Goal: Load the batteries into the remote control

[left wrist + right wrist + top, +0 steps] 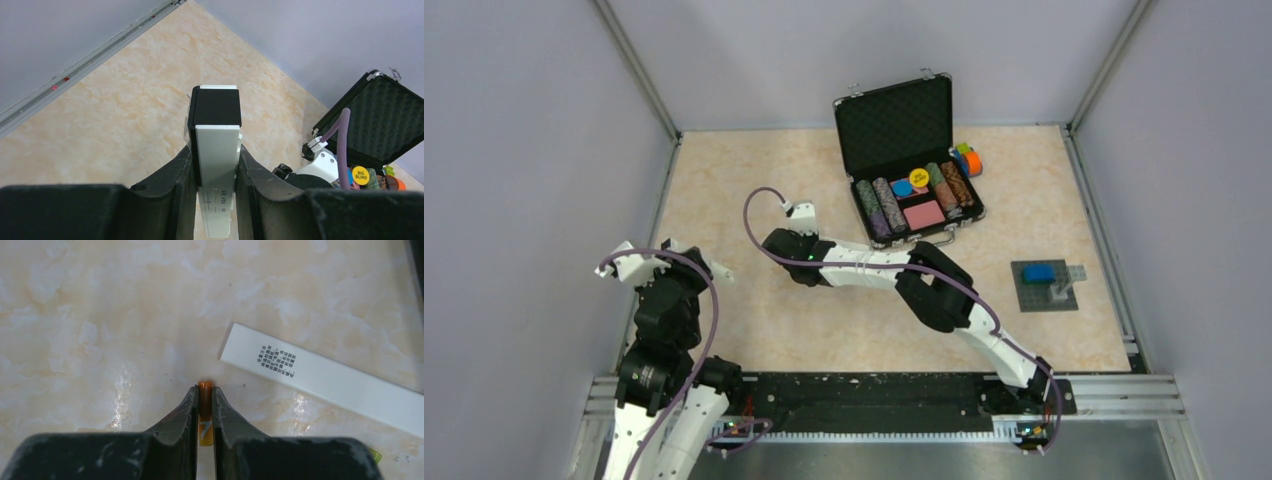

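Observation:
In the left wrist view my left gripper (215, 150) is shut on the remote control (218, 165), a slim white bar with a black end section, held above the table. It shows in the top view (720, 271) at my left gripper (704, 268). My right gripper (204, 390) is shut on the brownish-orange battery (205, 412), low over the table; the top view shows this gripper (776, 248) near the table's middle. A flat white strip with a small block of dark print (320, 377) lies just right of it. A green tip (374, 455) shows at the frame's lower right.
An open black case (894, 120) with poker chips stands at the back; it also shows in the left wrist view (385, 115). Coloured toys (969, 160) sit beside it. A grey baseplate (1032, 298) with a blue brick lies at the right. Walls enclose the table.

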Robot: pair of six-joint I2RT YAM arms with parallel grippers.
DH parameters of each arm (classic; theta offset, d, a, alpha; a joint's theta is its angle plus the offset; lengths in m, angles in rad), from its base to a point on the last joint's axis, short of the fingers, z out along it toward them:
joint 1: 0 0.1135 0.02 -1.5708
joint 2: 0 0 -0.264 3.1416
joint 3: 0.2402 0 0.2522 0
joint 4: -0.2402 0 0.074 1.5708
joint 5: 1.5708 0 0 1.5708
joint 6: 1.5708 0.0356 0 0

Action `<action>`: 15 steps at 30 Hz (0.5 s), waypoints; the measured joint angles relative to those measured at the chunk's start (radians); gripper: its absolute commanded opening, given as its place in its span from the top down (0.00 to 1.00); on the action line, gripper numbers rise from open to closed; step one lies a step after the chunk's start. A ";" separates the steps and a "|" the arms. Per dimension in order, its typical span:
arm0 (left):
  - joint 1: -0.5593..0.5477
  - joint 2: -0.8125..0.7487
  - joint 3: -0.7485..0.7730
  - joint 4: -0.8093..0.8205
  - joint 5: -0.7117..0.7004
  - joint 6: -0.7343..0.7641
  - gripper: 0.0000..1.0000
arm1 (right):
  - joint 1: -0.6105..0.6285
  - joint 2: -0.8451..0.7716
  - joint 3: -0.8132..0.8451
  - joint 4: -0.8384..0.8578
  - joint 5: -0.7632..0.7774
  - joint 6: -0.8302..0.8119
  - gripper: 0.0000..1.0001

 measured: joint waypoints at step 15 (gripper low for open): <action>0.000 0.001 -0.033 0.070 0.120 0.001 1.00 | -0.032 -0.248 -0.303 0.068 -0.148 -0.098 1.00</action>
